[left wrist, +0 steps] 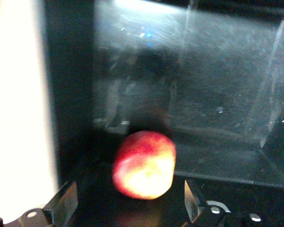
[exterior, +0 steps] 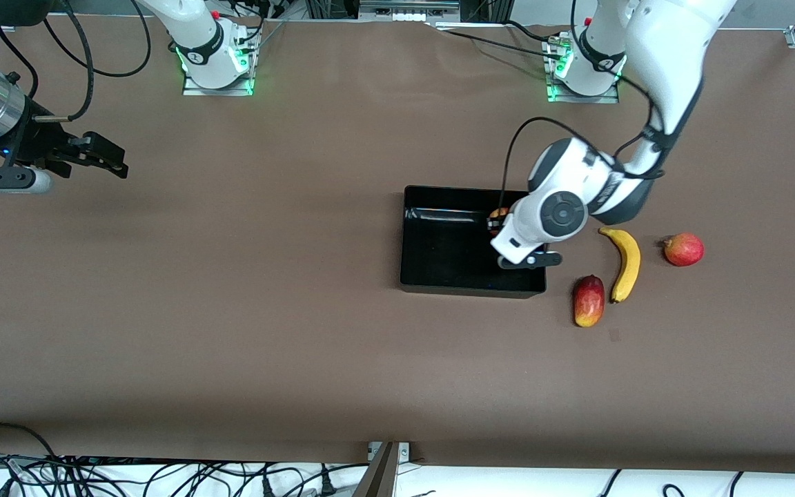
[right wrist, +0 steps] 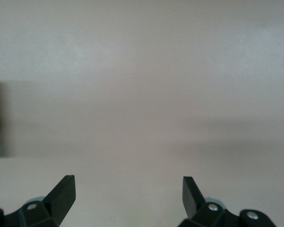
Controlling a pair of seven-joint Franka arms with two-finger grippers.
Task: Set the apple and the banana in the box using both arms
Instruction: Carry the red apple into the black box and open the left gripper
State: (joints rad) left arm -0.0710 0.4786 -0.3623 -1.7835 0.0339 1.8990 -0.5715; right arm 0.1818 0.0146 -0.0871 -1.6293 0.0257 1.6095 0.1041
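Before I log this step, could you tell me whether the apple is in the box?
In: the apple lies on the box's floor, between the open left pincer's fingers.

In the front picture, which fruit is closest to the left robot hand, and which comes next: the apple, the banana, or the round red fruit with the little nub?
1. Apple: in the box, right under the open left gripper.
2. Banana: on the table just outside the box, toward the left arm's end.
3. Round red fruit: farther out toward that same end.
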